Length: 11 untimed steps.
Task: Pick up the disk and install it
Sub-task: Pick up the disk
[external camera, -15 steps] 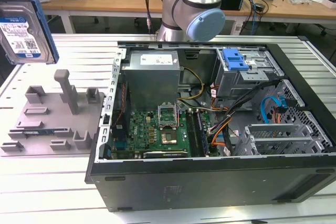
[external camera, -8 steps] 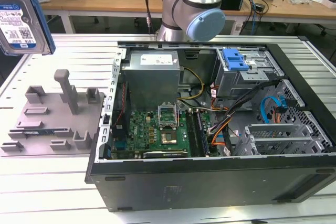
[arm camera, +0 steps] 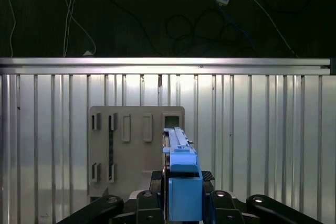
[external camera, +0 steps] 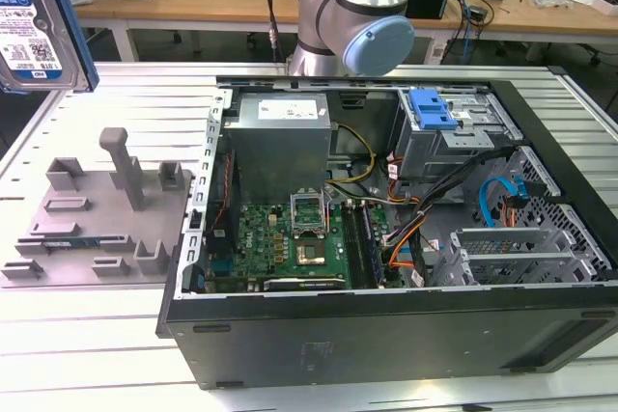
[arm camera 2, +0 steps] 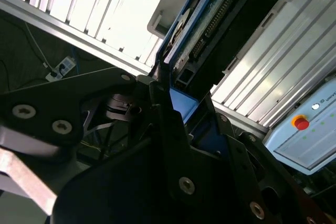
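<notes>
The disk (external camera: 34, 31) hangs on edge high above the slatted table (external camera: 87, 335), at the exterior view's left, over the grey holder block (external camera: 97, 229) and well apart from the open computer case (external camera: 386, 335). In the first wrist view the gripper (arm camera: 181, 182) is pinched on the disk's blue caddy end; the pads are partly hidden, so the contact seems firm rather than certain

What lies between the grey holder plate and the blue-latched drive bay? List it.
In the exterior view: the case's side wall, then the grey power supply.
</notes>
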Tool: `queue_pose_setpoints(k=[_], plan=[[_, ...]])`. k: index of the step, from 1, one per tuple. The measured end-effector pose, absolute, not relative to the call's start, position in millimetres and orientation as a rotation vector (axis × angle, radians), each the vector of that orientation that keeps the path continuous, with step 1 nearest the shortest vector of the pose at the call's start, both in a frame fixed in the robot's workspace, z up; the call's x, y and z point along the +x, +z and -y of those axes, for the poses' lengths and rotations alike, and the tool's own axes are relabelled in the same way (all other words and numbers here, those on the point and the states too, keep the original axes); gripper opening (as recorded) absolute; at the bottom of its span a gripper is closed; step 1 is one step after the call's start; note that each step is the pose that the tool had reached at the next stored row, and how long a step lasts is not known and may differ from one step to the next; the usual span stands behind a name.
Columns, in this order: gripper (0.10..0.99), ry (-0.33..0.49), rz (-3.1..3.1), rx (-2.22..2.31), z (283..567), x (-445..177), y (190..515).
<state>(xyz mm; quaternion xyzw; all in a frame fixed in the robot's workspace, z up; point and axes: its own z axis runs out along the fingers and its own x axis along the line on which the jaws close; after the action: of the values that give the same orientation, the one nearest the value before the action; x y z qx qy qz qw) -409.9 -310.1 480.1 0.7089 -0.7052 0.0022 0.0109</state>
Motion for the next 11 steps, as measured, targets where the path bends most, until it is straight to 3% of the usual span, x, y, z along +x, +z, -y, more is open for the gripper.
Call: queue_pose_setpoints(k=[11], plan=[[0.365,0.004,2.198,2.21,316.4,-406.4,480.6]])
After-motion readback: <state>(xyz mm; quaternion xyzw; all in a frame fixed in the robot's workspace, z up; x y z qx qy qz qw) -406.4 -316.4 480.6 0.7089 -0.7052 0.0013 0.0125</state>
